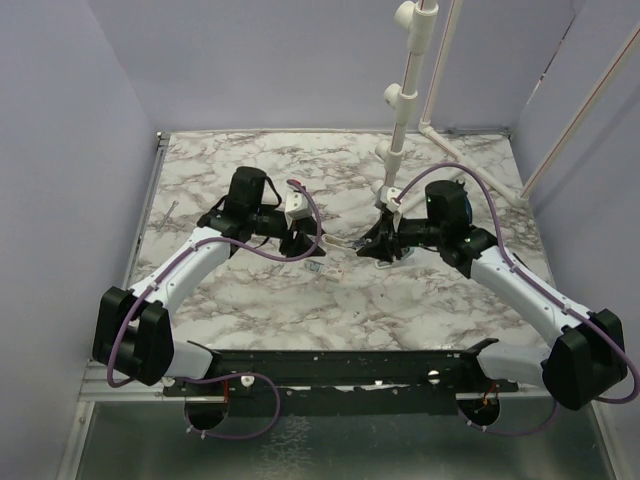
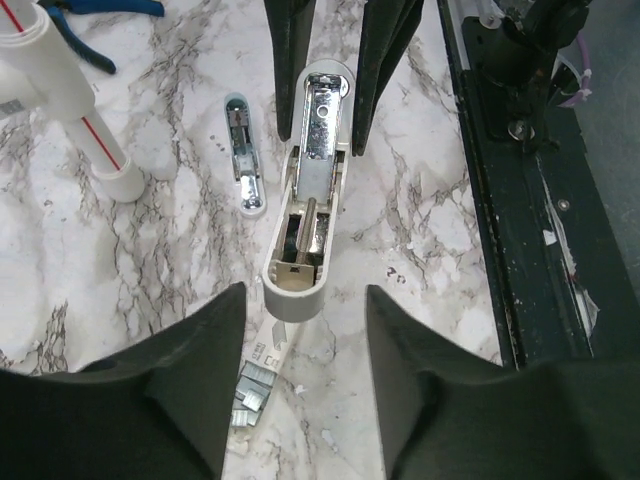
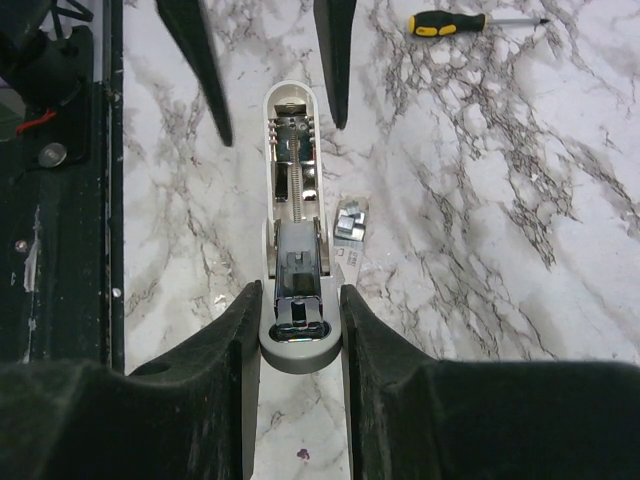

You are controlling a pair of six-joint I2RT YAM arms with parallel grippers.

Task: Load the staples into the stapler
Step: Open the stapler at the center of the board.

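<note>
From above, you have the stapler [image 1: 340,244] lying near the middle of the table [image 1: 250,305], bridged between the left gripper [image 1: 315,243] and the right gripper [image 1: 365,247]. The staples are too small to pick out here.

In the left wrist view, your left fingers [image 2: 215,380] stand spread either side of the stapler's rounded end without touching it, so that gripper holds nothing. The stapler lies opened, its channel bare. The staples [image 2: 253,390] sit in a small clump just beside that end, toward the near edge. A loose teal-rimmed piece [image 2: 243,150] lies further along.

In the right wrist view, your right fingers [image 3: 235,360] pinch the stapler's other end. Loading hasn't begun, I'd judge. Next, shift the left gripper onto the staples, pinch them, and lay them into the channel.
</note>
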